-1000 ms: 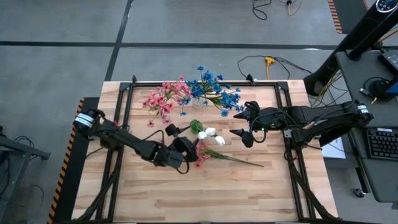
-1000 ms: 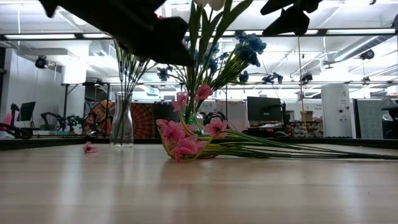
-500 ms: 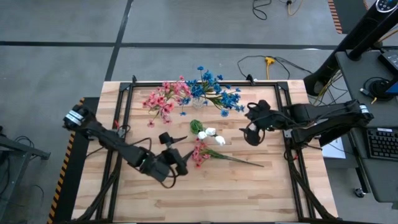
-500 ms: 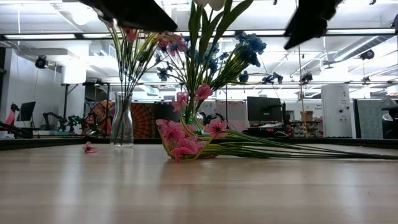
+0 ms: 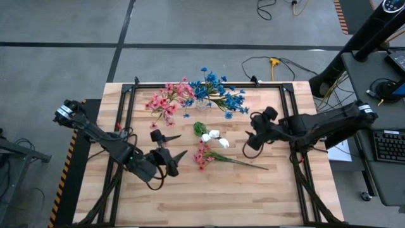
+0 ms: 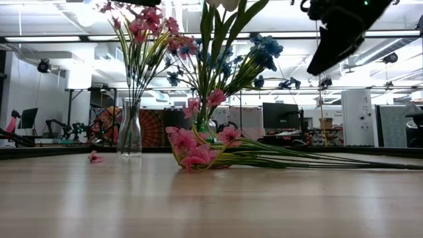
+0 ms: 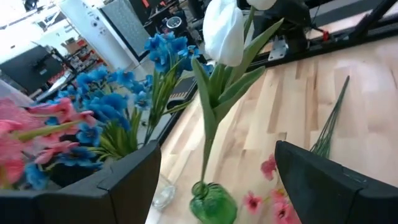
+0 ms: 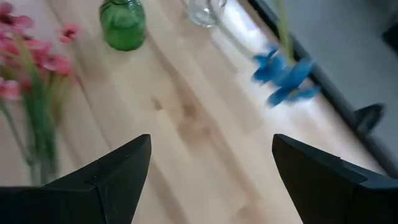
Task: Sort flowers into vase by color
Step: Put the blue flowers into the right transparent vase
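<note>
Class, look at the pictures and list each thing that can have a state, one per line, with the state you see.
Left end effector: open, empty, above the table.
Right end effector: open, empty.
Pink flowers in vase: standing upright.
Blue flowers in vase: standing, spread out.
White flowers: upright in the green vase.
Loose pink sprig: lying flat on the table, not yet sorted.

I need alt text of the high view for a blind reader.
A pink sprig lies on a wooden table between the open left gripper and open right gripper. Behind stand pink flowers, blue flowers and white flowers.
</note>
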Tool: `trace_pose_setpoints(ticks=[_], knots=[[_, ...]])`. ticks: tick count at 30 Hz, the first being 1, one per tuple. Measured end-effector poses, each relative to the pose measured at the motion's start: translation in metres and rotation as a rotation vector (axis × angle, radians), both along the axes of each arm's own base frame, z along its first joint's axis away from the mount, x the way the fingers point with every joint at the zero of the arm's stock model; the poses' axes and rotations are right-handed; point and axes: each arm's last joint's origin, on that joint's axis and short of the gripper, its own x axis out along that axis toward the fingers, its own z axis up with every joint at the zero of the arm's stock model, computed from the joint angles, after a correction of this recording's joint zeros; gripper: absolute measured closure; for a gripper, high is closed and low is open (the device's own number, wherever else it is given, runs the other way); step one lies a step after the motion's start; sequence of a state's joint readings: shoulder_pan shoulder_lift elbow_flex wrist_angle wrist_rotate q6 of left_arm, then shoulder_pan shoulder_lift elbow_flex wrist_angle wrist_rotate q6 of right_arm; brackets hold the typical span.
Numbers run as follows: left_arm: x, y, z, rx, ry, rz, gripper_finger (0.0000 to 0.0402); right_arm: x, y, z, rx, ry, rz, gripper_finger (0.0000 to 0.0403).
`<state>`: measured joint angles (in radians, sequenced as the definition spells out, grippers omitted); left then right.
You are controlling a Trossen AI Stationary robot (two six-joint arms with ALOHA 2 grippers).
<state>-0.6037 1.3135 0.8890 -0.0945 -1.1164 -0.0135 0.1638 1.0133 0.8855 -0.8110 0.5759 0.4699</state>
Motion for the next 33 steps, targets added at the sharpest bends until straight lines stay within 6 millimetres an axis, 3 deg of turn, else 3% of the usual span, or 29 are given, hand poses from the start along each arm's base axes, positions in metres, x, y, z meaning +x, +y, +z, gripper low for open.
trace_pose_setpoints(ticks=[7,11,17,24,33], knots=[[-0.021,0.013,-0.007,0.034,0.037,-0.009,0.0106,0.009,0.011,-0.057,0.078,-0.257,-0.015,0.0077],[-0.037,0.024,-0.012,0.003,0.012,-0.003,0.0106,0.010,0.006,-0.088,-0.016,-0.474,-0.107,0.0077],[-0.059,0.041,-0.006,-0.031,-0.075,0.053,0.0106,0.016,-0.011,-0.103,-0.109,-0.728,-0.183,0.0077],[-0.079,0.055,0.000,-0.047,-0.142,0.093,0.0106,0.041,-0.033,-0.123,-0.108,-0.673,-0.222,0.0077],[-0.092,0.065,0.022,-0.038,-0.226,0.199,0.0106,0.077,-0.042,-0.117,-0.208,-0.774,-0.167,0.0077]])
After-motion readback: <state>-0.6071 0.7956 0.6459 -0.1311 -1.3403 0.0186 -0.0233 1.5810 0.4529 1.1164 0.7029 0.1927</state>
